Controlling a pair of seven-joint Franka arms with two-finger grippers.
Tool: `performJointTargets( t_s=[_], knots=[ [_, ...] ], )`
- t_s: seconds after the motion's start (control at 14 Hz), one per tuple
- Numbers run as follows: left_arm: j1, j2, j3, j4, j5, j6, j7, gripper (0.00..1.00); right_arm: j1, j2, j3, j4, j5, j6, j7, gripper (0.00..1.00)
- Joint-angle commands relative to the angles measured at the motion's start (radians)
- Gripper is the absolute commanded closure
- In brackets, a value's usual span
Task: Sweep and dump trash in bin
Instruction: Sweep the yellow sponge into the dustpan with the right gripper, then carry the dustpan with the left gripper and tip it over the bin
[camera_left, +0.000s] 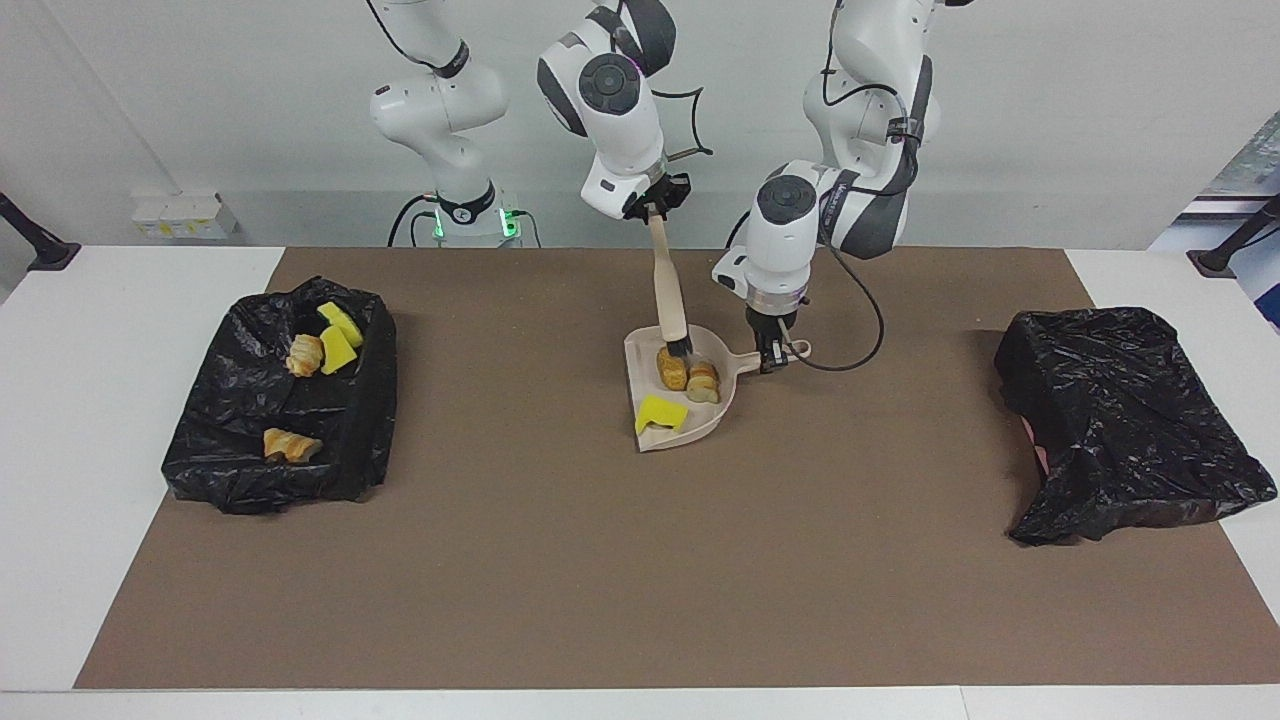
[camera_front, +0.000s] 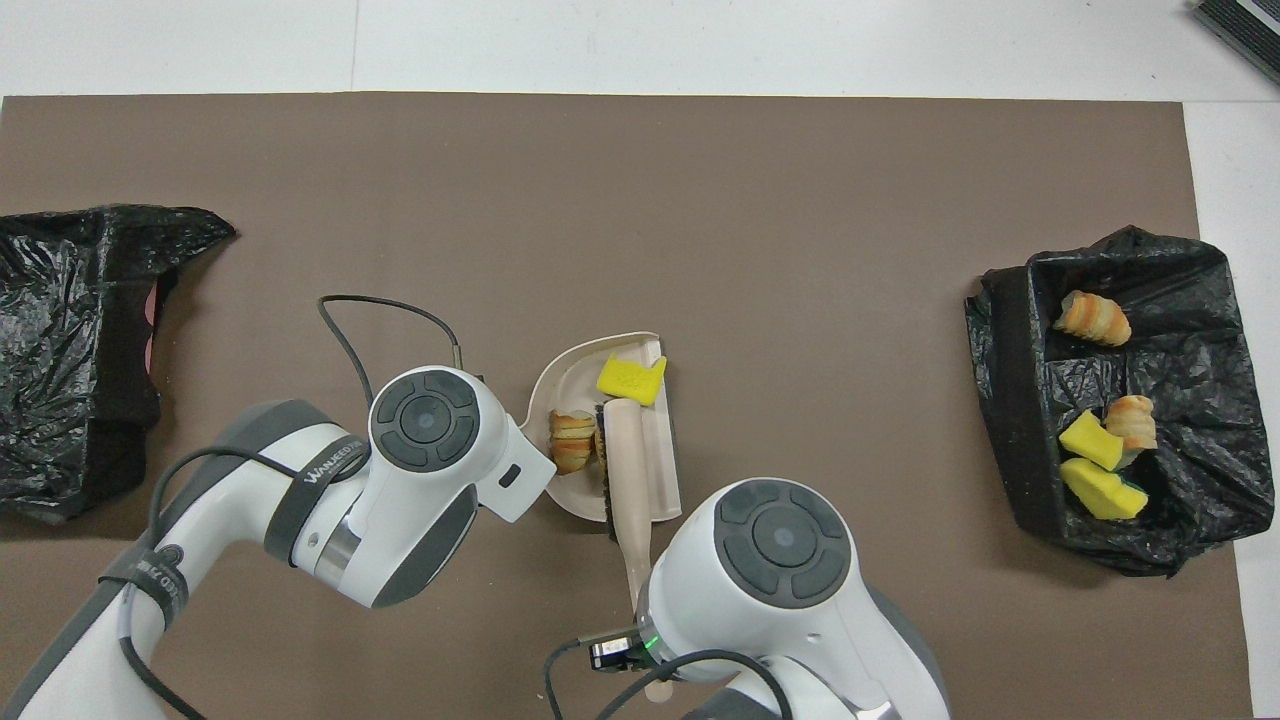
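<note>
The beige dustpan (camera_left: 712, 415) lies mid-mat, and my left gripper (camera_left: 772, 358) is shut on its handle. In the pan are a yellow wedge of trash (camera_left: 660, 413) near the open mouth and two bread-like chunks (camera_left: 688, 375) at the back. My right gripper (camera_left: 655, 208) is shut on the beige brush (camera_left: 668, 290), which is held tilted with its bristles over the chunks. From overhead, the wedge (camera_front: 630, 378), chunks (camera_front: 572, 442), brush (camera_front: 625, 460) and dustpan (camera_front: 570, 375) show, while both grippers are hidden under their wrists. The black-lined bin (camera_left: 200, 440) at the right arm's end holds more trash.
In the bin (camera_front: 1010, 400) lie yellow wedges (camera_front: 1095, 465) and bread chunks (camera_front: 1092, 318). A second black-bagged box (camera_left: 1120, 410) sits at the left arm's end of the brown mat. A cable loops beside the dustpan handle.
</note>
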Motion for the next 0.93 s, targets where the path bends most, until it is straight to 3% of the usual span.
performJointTargets(
  t_s=[0.0, 0.29, 0.5, 0.72, 0.86],
  knots=[
    [0.049, -0.003, 0.006, -0.006, -0.043, 0.027, 0.095, 1.00, 0.021, -0.092, 0.005, -0.101, -0.057, 0.006, -0.039, 1.00],
    [0.142, 0.054, 0.006, 0.112, -0.081, -0.021, 0.177, 1.00, 0.048, -0.174, 0.005, -0.204, -0.094, 0.040, 0.016, 1.00],
    [0.215, 0.091, 0.006, 0.261, -0.085, -0.163, 0.243, 1.00, 0.113, -0.165, 0.006, -0.227, -0.094, 0.086, 0.154, 1.00],
    [0.293, 0.117, 0.006, 0.373, -0.092, -0.253, 0.315, 1.00, 0.197, -0.097, 0.006, -0.236, -0.094, 0.188, 0.246, 1.00],
    [0.369, 0.114, 0.004, 0.414, -0.127, -0.279, 0.396, 1.00, 0.266, -0.004, 0.006, -0.217, -0.096, 0.268, 0.321, 1.00]
  ],
)
